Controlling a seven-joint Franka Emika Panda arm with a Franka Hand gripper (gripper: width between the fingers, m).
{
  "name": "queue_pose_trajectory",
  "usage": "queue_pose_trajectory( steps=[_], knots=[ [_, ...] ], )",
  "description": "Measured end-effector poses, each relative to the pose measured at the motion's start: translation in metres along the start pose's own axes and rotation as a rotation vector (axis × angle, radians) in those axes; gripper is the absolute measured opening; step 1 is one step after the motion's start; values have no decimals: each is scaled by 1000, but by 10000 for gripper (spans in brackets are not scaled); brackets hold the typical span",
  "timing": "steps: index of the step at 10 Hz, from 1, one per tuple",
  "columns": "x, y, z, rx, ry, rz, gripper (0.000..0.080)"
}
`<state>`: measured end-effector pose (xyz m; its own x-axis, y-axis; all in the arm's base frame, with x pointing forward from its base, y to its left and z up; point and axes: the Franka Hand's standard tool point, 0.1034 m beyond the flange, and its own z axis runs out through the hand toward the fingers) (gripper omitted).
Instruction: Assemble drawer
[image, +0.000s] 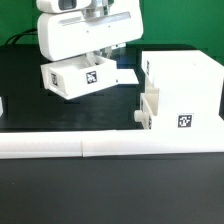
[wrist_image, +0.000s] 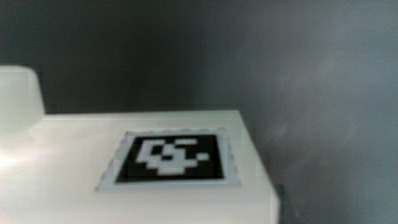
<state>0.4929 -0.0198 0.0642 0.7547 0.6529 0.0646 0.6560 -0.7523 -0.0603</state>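
Observation:
In the exterior view my gripper hangs from the big white hand over the table's middle. It is shut on a white drawer part with a black-and-white tag, which hangs tilted just above the black table. A separate flat panel lies on the table behind that part, toward the exterior view's right. The white drawer housing stands at the right, apart from the held part, with a tag on its front. In the wrist view the held part's white face and its tag fill the lower frame. My fingers are hidden there.
A long white barrier runs along the table's front edge. A small white piece shows at the exterior view's left edge. A small white knob sticks out of the housing's lower left side.

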Motion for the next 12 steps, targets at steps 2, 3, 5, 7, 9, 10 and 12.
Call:
queue_pose_trajectory(
  steps=[2, 3, 5, 7, 9, 10, 12],
  knots=[
    [3, 4, 0, -12, -18, -160, 42],
    [1, 4, 1, -11, -23, -223, 42],
    [-1, 6, 1, -13, -32, -361, 42],
    [-3, 7, 2, -13, -44, -512, 42],
    [1, 14, 0, -18, -67, -708, 42],
    [3, 17, -1, -21, -74, -792, 42],
    [1, 17, 0, -17, -78, -815, 42]
  ],
)
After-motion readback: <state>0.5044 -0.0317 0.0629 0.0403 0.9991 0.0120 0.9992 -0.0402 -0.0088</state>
